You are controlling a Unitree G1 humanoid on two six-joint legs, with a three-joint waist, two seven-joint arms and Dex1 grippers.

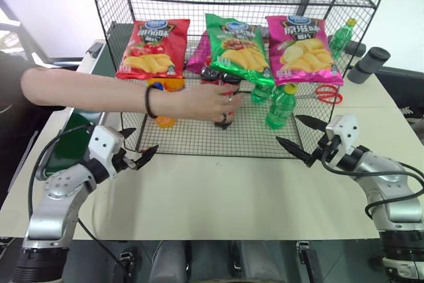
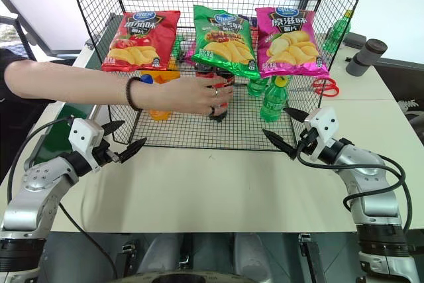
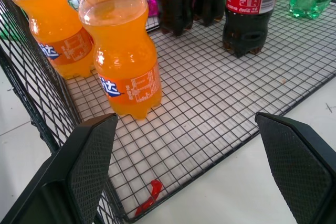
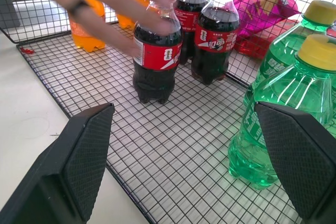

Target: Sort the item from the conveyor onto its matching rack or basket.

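Both pincers are hovering over the white table (image 1: 218,190), just in front of the black wire rack (image 1: 199,138), holding nothing. Left pincer (image 1: 141,157) is sitting spread wide near the rack's front-left corner; right pincer (image 1: 301,138) is also spread wide near the front-right corner.

A person's hand (image 1: 211,101) is reaching in from the left across the rack's base tier and gripping the cola bottle (image 4: 156,59) around its top. The bottle is standing upright on the mesh, in front of two more cola bottles (image 4: 212,35). Orange soda bottles (image 3: 123,51) are standing toward the left side of the tier, green bottles (image 4: 286,103) with yellow caps toward the right.

Three chip bags (image 1: 235,44) are leaning on the rack above the base tier. Red scissors (image 1: 326,94) are lying on the table just right of the rack. Green conveyor (image 1: 69,140) is running along the table's left edge, behind the left arm.
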